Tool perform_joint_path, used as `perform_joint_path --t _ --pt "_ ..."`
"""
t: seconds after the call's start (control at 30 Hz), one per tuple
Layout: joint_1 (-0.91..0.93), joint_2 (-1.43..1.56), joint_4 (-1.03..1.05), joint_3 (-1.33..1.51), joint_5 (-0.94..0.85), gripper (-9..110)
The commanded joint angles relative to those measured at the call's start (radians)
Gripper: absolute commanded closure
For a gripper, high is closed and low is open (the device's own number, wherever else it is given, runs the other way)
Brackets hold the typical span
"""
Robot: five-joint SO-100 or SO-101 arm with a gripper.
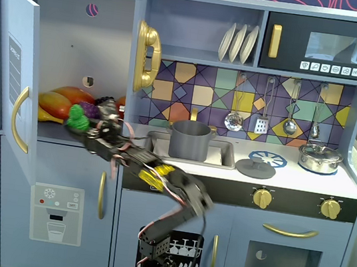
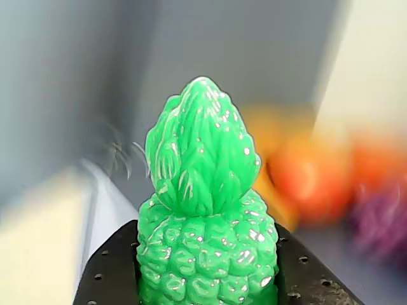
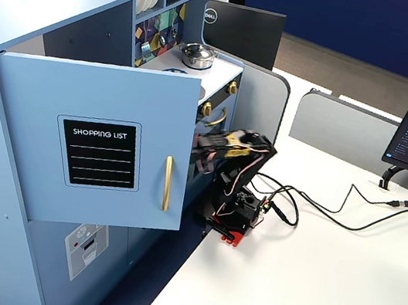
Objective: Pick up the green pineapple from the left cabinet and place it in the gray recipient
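Note:
The green pineapple (image 1: 77, 117) is clamped between my gripper's (image 1: 83, 123) two black fingers (image 2: 113, 274), leafy top pointing away from the wrist camera (image 2: 205, 210). In a fixed view it is held at the front of the left cabinet (image 1: 78, 38), just above the shelf edge, with the door (image 1: 11, 75) swung open. The gray recipient (image 1: 189, 140) stands in the sink to the right, empty as far as I can see. In the other fixed view the open door (image 3: 96, 142) hides the gripper and the pineapple; only the arm (image 3: 235, 154) shows.
An orange-yellow mango (image 1: 59, 101) and purple grapes (image 1: 91, 108) lie on the cabinet shelf behind the pineapple. A gold phone (image 1: 146, 57) hangs on the cabinet's right wall. A shiny silver lidded pot (image 1: 319, 158) and a gray lid (image 1: 255, 168) sit on the counter.

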Motion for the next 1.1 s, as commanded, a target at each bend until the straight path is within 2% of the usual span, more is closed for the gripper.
perform_joint_path --t 0.0,0.27,0.53,0.73,0.97,1.03,1.07 --pt "0.104 0.319 0.114 0.061 -0.003 101" --pt "0.457 0.517 0.334 0.041 0.086 101" --pt "0.828 0.287 0.425 -0.170 0.259 101" --pt "0.954 -0.011 0.431 -0.396 0.298 101" --pt "0.999 -0.278 0.457 -0.588 0.238 101" --pt "0.999 -0.310 0.457 -0.600 0.238 94" --pt "0.992 -0.318 0.457 -0.601 0.245 87"
